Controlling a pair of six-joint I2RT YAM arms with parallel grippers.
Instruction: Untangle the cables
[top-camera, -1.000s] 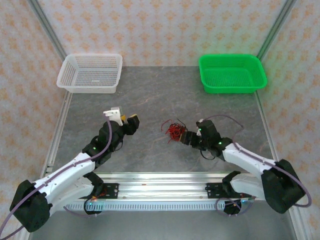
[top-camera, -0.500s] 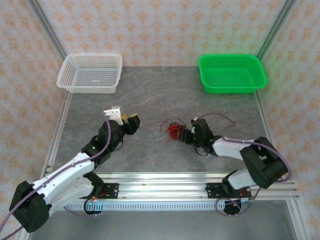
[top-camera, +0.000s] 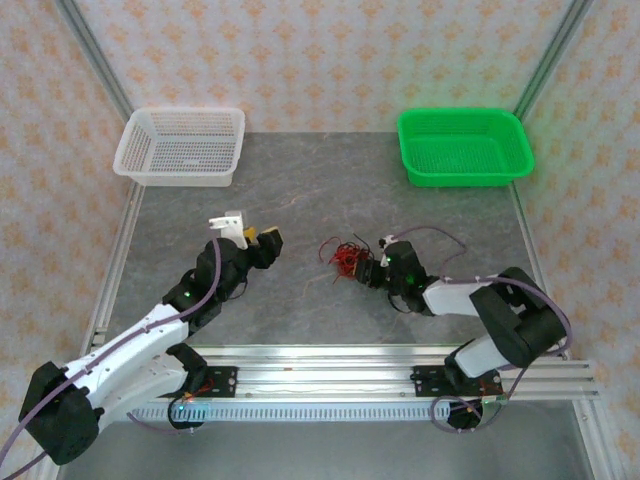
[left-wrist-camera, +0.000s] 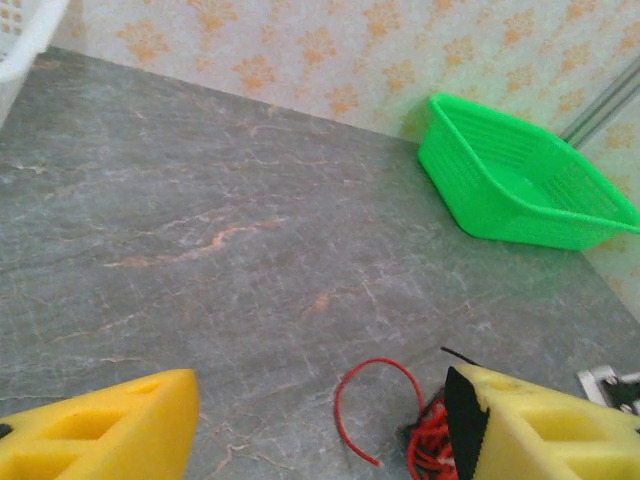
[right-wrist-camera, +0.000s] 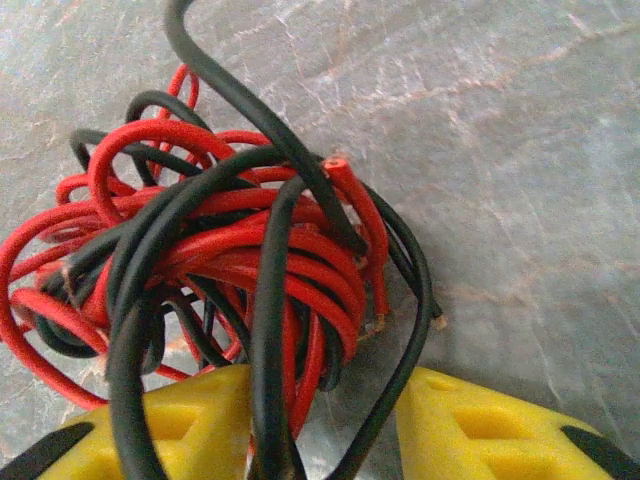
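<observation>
The cables (top-camera: 347, 259), a red and black snarl, lie on the bench (top-camera: 300, 190) just right of centre in the overhead view, with the right tool (top-camera: 372, 272) at their right-hand edge. In its wrist view the yellow fingers (right-wrist-camera: 200, 420) stand apart at the bottom of the frame, several strands running between them. The left tool (top-camera: 250, 232), left of centre, is clear of the snarl, jaws wide around nothing.

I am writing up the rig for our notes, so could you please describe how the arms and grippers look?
Both arms have white links and black joints, the left arm and right arm alike. A thick purple-grey cable loops along each. The left gripper and right gripper are yellow and blocky, with recessed pockets.
</observation>
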